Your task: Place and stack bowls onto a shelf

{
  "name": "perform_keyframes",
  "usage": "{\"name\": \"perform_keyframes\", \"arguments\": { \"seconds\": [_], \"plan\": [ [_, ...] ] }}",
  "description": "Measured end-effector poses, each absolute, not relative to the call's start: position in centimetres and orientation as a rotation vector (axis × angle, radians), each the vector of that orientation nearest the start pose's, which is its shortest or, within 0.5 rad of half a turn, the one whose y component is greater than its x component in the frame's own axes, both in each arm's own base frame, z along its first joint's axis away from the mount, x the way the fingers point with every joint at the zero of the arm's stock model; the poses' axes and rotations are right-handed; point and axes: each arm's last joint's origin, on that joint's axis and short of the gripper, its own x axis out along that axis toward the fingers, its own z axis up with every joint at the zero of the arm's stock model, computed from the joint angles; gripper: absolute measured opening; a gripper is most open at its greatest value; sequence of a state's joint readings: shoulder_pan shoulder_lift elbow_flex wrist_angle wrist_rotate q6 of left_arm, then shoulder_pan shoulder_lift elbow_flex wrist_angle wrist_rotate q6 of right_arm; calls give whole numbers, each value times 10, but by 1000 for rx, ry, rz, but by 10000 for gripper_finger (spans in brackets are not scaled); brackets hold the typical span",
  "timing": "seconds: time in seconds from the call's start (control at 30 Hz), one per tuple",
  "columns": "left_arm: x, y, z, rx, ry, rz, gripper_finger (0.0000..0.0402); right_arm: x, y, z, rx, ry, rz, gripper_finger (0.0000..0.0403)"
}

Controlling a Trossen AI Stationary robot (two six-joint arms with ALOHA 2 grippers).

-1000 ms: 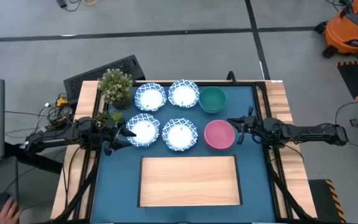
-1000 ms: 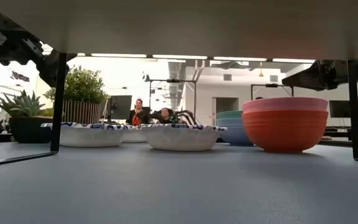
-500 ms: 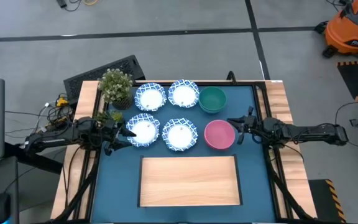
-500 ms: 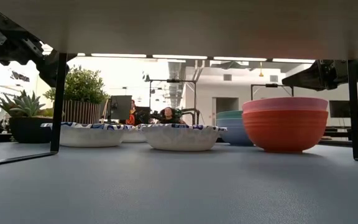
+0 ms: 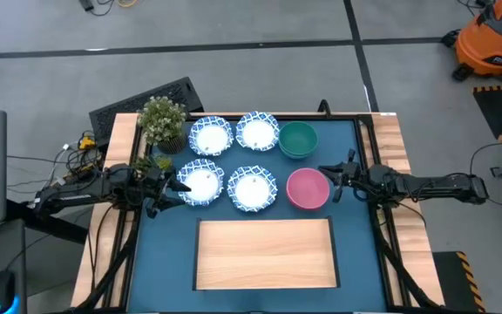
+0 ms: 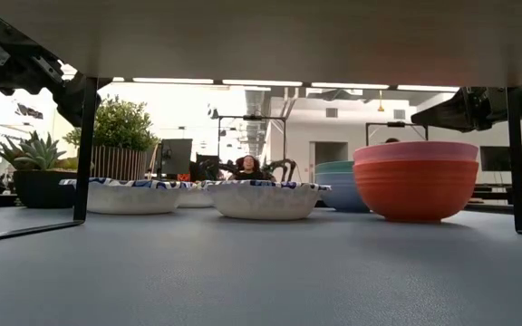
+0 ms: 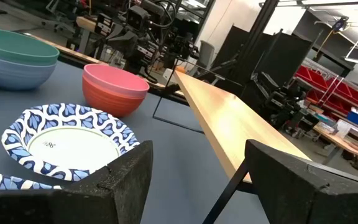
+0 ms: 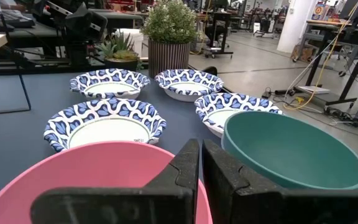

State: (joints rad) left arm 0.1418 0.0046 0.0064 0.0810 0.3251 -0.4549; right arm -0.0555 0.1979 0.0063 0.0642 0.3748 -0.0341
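Observation:
Four white bowls with blue patterned rims (image 5: 210, 136) (image 5: 258, 131) (image 5: 200, 183) (image 5: 252, 189) rest on the dark blue surface, with a green bowl (image 5: 298, 139) and a pink bowl (image 5: 308, 188) to their right. The light-wood shelf (image 5: 264, 253) stands bare nearer the front edge. My left gripper (image 5: 179, 185) hovers open at the left edge of the near-left patterned bowl; its own view shows its fingers wide apart (image 7: 194, 162). My right gripper (image 5: 328, 183) is shut and empty just right of the pink bowl and above its rim (image 8: 201, 149).
A potted plant with pale flowers (image 5: 162, 120) and a small succulent (image 5: 151, 164) stand at the table's far left, close to my left arm. The shelf rests on thin dark legs (image 6: 84, 145). Wooden strips run along both table sides (image 5: 390, 148).

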Motion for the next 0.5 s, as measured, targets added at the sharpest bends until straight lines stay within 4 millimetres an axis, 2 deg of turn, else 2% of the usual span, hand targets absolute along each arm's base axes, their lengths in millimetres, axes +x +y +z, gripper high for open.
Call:
{"name": "perform_keyframes", "arguments": {
  "seconds": [0.2,0.37,0.5],
  "plan": [
    [96,6,173,-271,-58,-144,243,106,-17,156,-54,135,-428,48],
    [96,7,173,-275,-62,-113,243,106,-17,156,-54,134,-428,48],
    [97,8,172,-361,-62,-68,243,106,-17,156,-54,134,-428,48]
  ]
}}
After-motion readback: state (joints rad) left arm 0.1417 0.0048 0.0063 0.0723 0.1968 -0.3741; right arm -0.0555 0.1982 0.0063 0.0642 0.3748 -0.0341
